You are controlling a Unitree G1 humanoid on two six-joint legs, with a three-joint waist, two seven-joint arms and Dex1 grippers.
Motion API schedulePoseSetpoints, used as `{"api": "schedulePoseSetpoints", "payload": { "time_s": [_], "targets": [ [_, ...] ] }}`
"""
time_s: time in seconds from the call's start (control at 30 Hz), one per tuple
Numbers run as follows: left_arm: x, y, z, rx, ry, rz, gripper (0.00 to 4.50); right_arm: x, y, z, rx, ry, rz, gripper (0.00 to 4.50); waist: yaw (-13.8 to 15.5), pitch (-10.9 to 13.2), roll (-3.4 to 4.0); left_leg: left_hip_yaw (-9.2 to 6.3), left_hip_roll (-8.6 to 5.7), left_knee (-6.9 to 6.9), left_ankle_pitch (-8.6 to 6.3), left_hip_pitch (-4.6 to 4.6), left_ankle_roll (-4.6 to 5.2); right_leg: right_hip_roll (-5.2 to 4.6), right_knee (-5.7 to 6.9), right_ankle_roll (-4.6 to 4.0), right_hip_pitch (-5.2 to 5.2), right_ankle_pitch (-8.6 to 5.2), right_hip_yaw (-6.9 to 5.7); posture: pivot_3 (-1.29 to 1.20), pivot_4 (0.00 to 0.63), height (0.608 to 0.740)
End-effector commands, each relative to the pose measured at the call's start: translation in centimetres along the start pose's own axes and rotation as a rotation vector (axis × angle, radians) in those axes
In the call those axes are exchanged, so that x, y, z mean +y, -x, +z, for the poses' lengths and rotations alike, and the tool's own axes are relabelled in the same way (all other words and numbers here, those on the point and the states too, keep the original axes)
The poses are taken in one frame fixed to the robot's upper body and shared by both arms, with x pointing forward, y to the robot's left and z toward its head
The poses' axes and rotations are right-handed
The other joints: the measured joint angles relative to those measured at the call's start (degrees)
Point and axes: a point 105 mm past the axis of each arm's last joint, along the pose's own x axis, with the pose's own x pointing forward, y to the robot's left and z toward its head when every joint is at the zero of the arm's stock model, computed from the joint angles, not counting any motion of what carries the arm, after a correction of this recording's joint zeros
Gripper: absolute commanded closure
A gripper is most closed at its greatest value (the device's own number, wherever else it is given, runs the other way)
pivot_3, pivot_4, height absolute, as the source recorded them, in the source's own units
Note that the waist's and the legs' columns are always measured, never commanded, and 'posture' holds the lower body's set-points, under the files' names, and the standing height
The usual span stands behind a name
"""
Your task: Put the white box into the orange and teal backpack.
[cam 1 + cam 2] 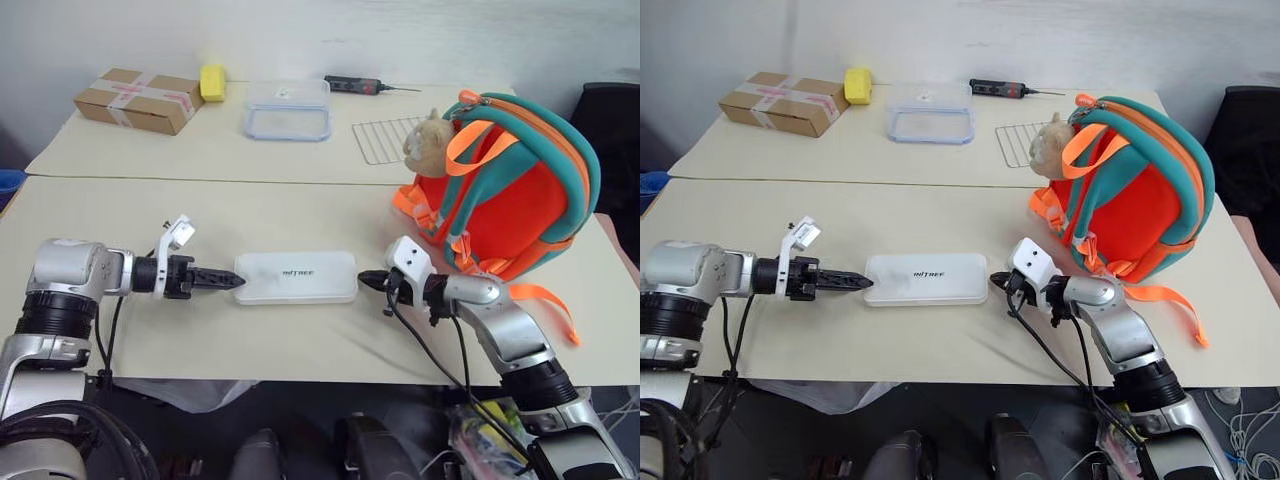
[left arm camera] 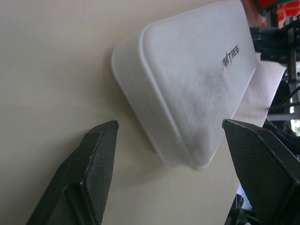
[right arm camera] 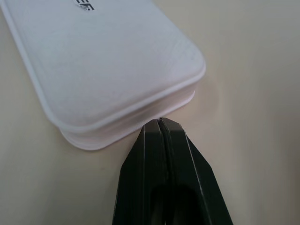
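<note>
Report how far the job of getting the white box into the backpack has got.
Nothing is packed yet: the white box lies flat on the table, apart from the orange and teal backpack standing upright to its right. In hand: the left hand is open at one end of the box, the right hand shut at the other end. Left: gripping, lifting and putting the box inside.

dark lettering on the white box (image 1: 297,276) reads roughly "unitree".
</note>
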Motion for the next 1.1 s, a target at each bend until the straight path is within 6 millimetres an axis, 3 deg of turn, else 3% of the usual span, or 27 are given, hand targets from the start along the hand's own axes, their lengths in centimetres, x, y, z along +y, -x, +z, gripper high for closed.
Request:
{"api": "schedulePoseSetpoints", "payload": {
  "time_s": [0.03,0.2,0.33,0.57,0.8,0.9,1.0,1.1],
  "targets": [
    [-1.2,-1.6,0.6,-0.03,0.045,-0.08,0.75,-0.2,0.0,0.8,-0.032,0.031,-0.005,4.5,0.31,0.0,0.0,-0.01,0.0,0.0,0.0,0.01,0.0,-0.01,0.0,0.0,0.02,0.0,0.0,0.0,0.15,0.74],
    [-2.4,-2.2,0.5,-0.02,0.049,-0.151,0.75,0.0,-0.4,0.7,-0.031,0.031,-0.001,4.5,0.0,0.0,0.0,0.0,0.0,-0.01,0.0,-0.01,-0.01,0.0,0.03,0.0,-0.02,0.0,0.0,0.0,0.15,0.74],
    [-2.9,-2.0,0.4,0.003,0.038,-0.144,1.55,0.1,-0.6,1.2,-0.046,0.016,-0.004,4.5,-0.5,0.0,0.0,-0.01,0.01,-0.01,0.02,-0.01,-0.04,0.01,0.07,0.0,-0.04,0.0,-0.01,0.0,0.15,0.74],
    [-6.6,-0.2,1.9,-0.038,0.016,-0.296,3.22,0.9,-0.8,1.7,-0.072,0.004,0.001,4.5,-0.56,-0.01,-0.01,-0.02,0.04,-0.02,0.04,0.03,-0.08,0.04,0.1,0.0,-0.02,0.0,-0.01,0.0,0.15,0.74],
    [-8.4,-1.2,1.5,-0.044,-0.005,-0.393,3.26,1.1,0.6,2.1,-0.098,-0.038,-0.028,4.5,-0.46,-0.01,-0.01,-0.04,0.04,-0.03,0.05,-0.01,-0.09,0.04,0.13,0.0,-0.03,0.0,-0.01,0.0,0.15,0.74],
    [-9.0,-0.8,2.6,-0.128,0.007,-0.445,3.26,1.2,2.5,2.5,-0.12,-0.108,-0.062,3.92,-0.32,0.0,-0.01,-0.08,0.03,-0.01,0.05,-0.02,-0.09,0.04,0.12,0.0,-0.03,0.0,-0.01,0.0,0.15,0.74],
    [-9.9,-0.4,3.9,-0.228,0.015,-0.503,3.26,1.2,4.5,2.3,-0.113,-0.146,-0.133,2.97,-0.18,-0.01,-0.01,-0.1,0.03,0.0,0.05,-0.03,-0.1,0.05,0.11,0.0,-0.03,0.0,-0.01,0.0,0.15,0.74],
    [-10.4,0.2,4.8,-0.315,-0.009,-0.504,3.26,-0.3,8.0,2.7,-0.146,-0.232,-0.286,1.96,0.05,-0.01,-0.01,-0.13,0.03,-0.02,0.05,-0.03,-0.11,0.06,0.1,0.0,-0.02,0.0,-0.02,0.0,0.15,0.74]
  ]
}}
